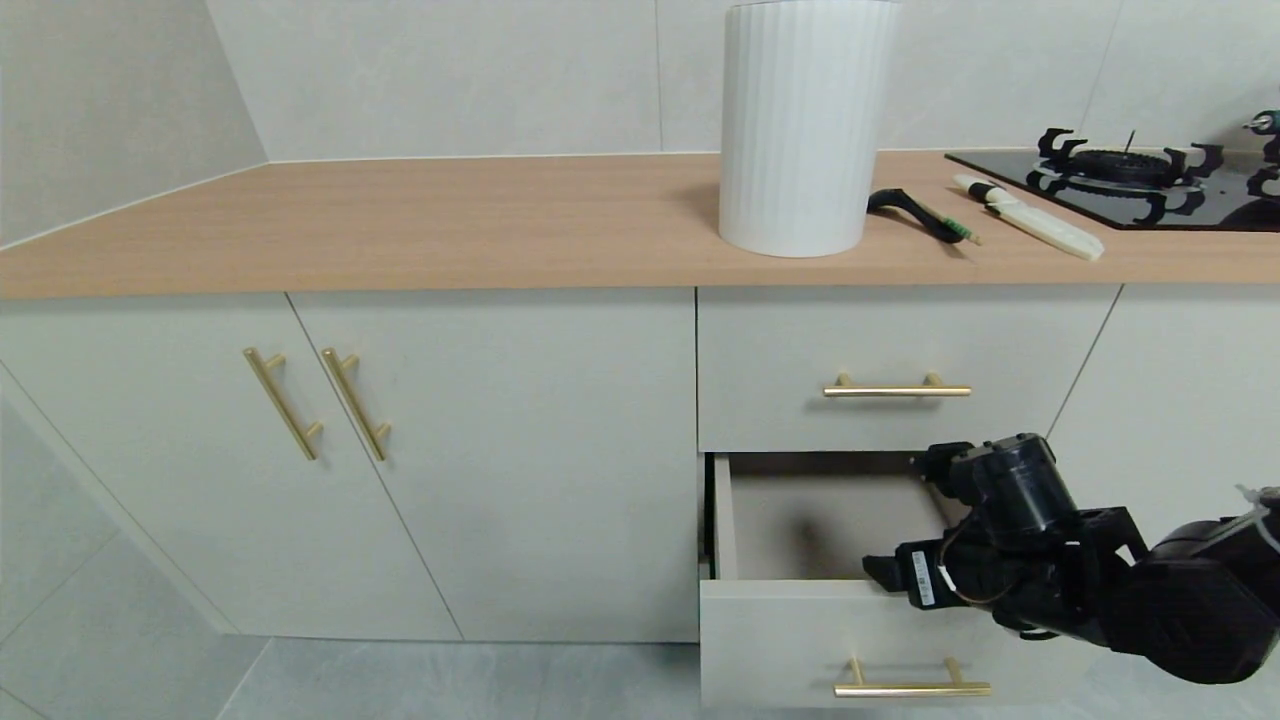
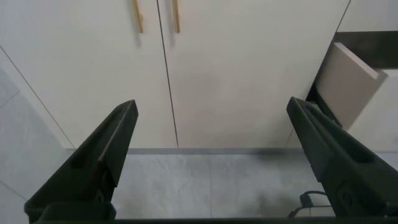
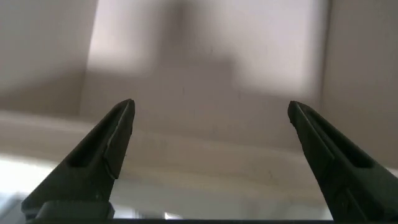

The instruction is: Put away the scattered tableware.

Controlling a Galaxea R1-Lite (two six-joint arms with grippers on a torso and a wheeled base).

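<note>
The right gripper [image 3: 210,109], fingers spread and empty, sits at the open drawer [image 1: 790,620] in the lower right — the black-handled utensil [image 1: 915,214] and white utensil [image 1: 1030,217] lie well above it on the countertop [image 1: 450,220] at upper right, long axes slanting down-right.

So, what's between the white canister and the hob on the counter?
Head view: a black-handled utensil beside the canister, then a white utensil by the hob.

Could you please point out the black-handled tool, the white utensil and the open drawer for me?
black-handled tool [image 1: 910,210], head view, on its black handle.
white utensil [image 1: 1030,217], head view, middle of its white body.
open drawer [image 1: 790,640], head view, bare front panel.
</note>
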